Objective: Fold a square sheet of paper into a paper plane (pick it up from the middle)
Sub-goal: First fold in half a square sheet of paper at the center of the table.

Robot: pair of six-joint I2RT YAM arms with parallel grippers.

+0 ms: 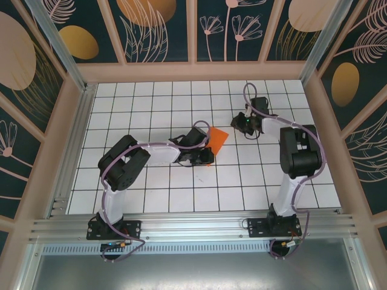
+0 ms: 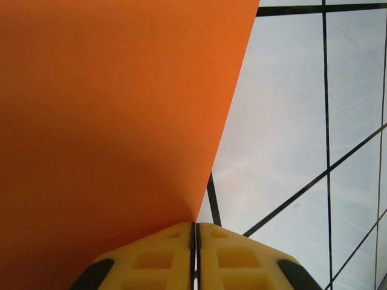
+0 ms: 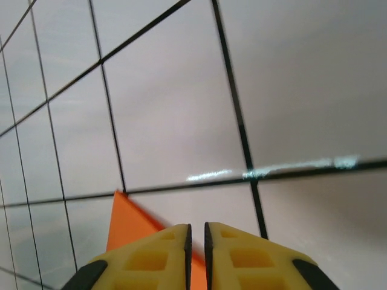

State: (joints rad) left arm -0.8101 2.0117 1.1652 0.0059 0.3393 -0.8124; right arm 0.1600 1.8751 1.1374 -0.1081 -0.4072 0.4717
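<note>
The square sheet of paper (image 1: 217, 139) is bright orange and lies near the table's middle as a small four-sided shape about one tile wide. A paper plane is out of view. My left gripper (image 1: 205, 157) sits at the sheet's near left edge. In the left wrist view the orange paper (image 2: 109, 109) covers the left side and its edge runs down to the tips of my left gripper (image 2: 196, 225), whose jaws stand together with a hairline slit. I cannot tell whether paper is pinched. My right gripper (image 1: 237, 121) hovers to the sheet's right. Its jaws (image 3: 197, 227) stand slightly apart and empty, and an orange corner (image 3: 130, 223) shows below them.
The white gridded table (image 1: 151, 103) is walled by wooden panels (image 1: 193, 71) at the back and both sides. An aluminium rail (image 1: 193, 226) carries both arm bases at the near edge. The left arm's elbow (image 1: 124, 160) stands at the left.
</note>
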